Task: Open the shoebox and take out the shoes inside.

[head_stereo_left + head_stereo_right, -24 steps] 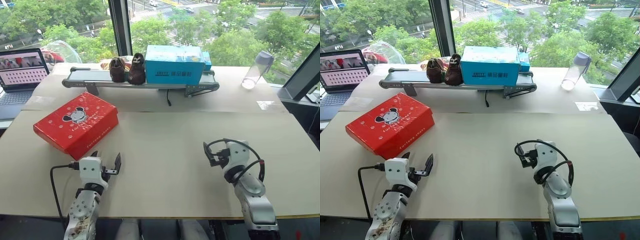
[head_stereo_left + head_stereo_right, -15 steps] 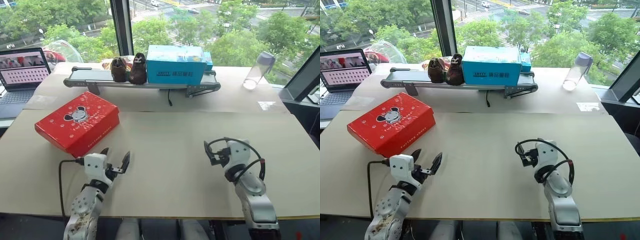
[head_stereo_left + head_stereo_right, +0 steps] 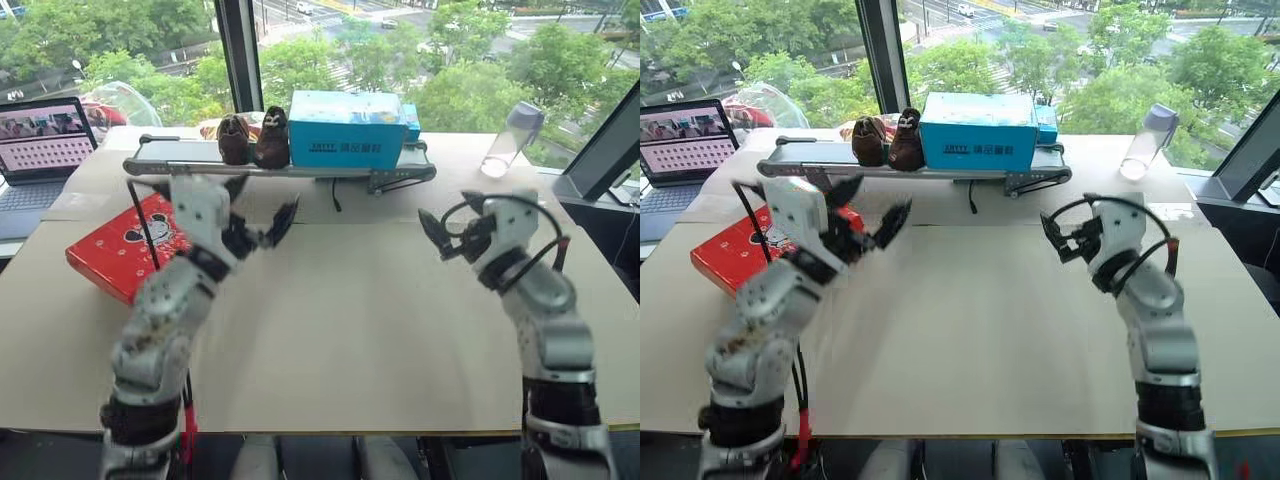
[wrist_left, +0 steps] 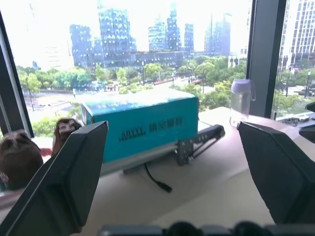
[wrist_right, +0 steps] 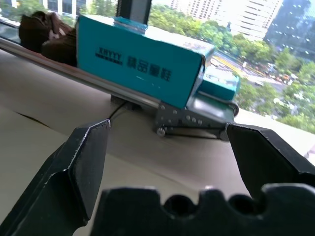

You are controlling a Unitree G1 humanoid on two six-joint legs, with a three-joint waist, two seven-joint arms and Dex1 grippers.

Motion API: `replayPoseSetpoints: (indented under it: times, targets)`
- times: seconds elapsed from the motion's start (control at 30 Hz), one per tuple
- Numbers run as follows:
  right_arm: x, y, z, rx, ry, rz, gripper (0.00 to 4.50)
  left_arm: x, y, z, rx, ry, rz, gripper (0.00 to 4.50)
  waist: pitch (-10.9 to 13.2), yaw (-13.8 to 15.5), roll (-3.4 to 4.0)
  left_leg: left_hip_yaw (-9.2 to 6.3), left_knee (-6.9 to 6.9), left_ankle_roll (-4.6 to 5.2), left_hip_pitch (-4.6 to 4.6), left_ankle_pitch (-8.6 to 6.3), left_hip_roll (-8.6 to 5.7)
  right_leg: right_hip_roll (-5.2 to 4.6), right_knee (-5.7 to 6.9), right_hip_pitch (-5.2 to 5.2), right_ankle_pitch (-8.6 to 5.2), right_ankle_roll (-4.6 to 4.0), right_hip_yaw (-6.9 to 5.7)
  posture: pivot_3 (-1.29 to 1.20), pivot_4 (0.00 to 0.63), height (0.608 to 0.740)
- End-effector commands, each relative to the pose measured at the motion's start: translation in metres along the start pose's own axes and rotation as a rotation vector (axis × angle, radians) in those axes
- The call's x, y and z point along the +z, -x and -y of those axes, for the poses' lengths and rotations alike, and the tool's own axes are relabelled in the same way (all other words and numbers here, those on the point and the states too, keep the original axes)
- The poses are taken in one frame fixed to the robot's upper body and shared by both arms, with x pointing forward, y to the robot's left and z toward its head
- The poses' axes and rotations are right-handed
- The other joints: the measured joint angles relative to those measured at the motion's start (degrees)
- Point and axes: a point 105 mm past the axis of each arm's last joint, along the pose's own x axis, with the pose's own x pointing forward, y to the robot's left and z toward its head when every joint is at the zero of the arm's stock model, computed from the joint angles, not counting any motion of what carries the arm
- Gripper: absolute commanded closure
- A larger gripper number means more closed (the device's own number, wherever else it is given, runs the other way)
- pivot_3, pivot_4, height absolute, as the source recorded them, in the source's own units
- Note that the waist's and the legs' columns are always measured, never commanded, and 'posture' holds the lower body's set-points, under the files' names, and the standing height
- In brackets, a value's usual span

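While both arms are raised above the table (image 3: 400, 330), neither claw holds anything. The left gripper (image 3: 262, 205) has its two black fingers spread wide and hangs in the air near the right end of the shoebox (image 3: 118, 255), not touching it. The right gripper (image 3: 447, 228) is also wide open, well apart from the shoebox, on the other side of the table. I judge that both are held open and high to be ready for the lid.

The shoebox lies flat on the table at the robot's left, lid closed, partly hidden behind the left arm. The shoes are not visible; presumably they are inside.

Farther back, a small conveyor (image 3: 200, 160) carries a pair of dark brown shoes (image 3: 252, 140) and a blue box (image 3: 348, 130). A laptop (image 3: 42, 150) stands at the far left, a clear bottle (image 3: 503, 140) at the far right. Nothing stands between the grippers and the shoebox.
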Motion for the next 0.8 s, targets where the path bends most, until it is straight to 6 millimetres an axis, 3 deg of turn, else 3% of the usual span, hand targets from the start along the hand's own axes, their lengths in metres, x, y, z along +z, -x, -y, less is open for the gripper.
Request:
replayPoseSetpoints:
  times: [0.03,0.1,0.17,0.3,0.33,0.47,0.53,0.63,0.8]
  targets:
    - [0.023,-0.005,-0.015,0.219,-0.016,-0.003,1.49,0.023,0.005,-0.016,-0.092,-0.020,-0.026,1.49,0.23,-0.33,0.03,0.00,-0.01,0.00,-0.06,0.00,0.00,0.00,0.00,-0.07,0.00,-0.01,0.00,0.00,0.150,0.740]
    - [0.026,-0.005,-0.027,0.315,-0.039,-0.021,2.19,0.030,0.010,-0.027,-0.107,-0.027,-0.057,2.24,0.37,-0.46,-0.02,-0.01,-0.02,0.00,-0.18,0.00,0.01,0.01,0.04,-0.20,0.00,-0.01,-0.01,0.00,0.150,0.740]
    - [0.030,-0.007,-0.040,0.413,-0.060,-0.032,2.88,0.035,0.022,-0.050,-0.085,-0.066,-0.110,2.96,0.42,-0.62,-0.04,-0.03,-0.04,0.00,-0.20,0.00,0.03,0.02,0.04,-0.23,-0.01,-0.02,-0.02,0.00,0.150,0.740]
    - [0.037,-0.014,-0.062,0.558,-0.105,-0.028,4.26,0.040,0.059,-0.114,0.057,-0.136,-0.223,4.30,0.54,-1.33,-0.02,-0.01,-0.24,0.01,-0.24,0.01,0.04,0.03,0.09,-0.46,-0.03,-0.09,-0.01,0.00,0.150,0.740]
    - [0.037,-0.015,-0.066,0.585,-0.106,-0.032,4.43,0.041,0.069,-0.128,0.094,-0.141,-0.240,4.44,0.55,-1.37,-0.03,-0.01,-0.27,0.01,-0.25,0.01,0.04,0.02,0.12,-0.52,-0.04,-0.11,-0.01,0.00,0.150,0.740]
    - [0.031,-0.022,-0.086,0.664,-0.122,-0.042,4.43,0.046,0.124,-0.202,0.346,-0.197,-0.287,4.44,0.58,-1.60,-0.10,0.03,-0.36,0.00,-0.36,0.01,0.10,0.03,0.22,-0.82,-0.07,-0.23,-0.03,0.00,0.150,0.740]
    - [0.028,-0.026,-0.091,0.666,-0.116,-0.045,4.43,0.041,0.146,-0.229,0.421,-0.227,-0.322,4.44,0.61,-1.56,-0.15,0.04,-0.43,0.00,-0.40,0.01,0.12,0.03,0.26,-0.91,-0.10,-0.28,-0.07,0.00,0.150,0.740]
    - [0.026,-0.030,-0.094,0.661,-0.118,-0.043,4.43,0.029,0.169,-0.257,0.519,-0.259,-0.374,4.44,0.61,-1.04,-0.16,0.05,-0.44,0.00,-0.61,0.01,0.11,-0.01,0.24,-1.06,-0.05,-0.37,-0.11,0.00,0.150,0.740]
    - [0.025,-0.028,-0.092,0.634,-0.120,-0.041,4.43,0.007,0.177,-0.280,0.624,-0.305,-0.437,4.44,0.60,0.74,-0.25,0.04,-0.36,-0.04,-0.80,0.03,0.11,-0.02,0.19,-1.10,0.02,-0.47,-0.24,0.00,0.150,0.740]
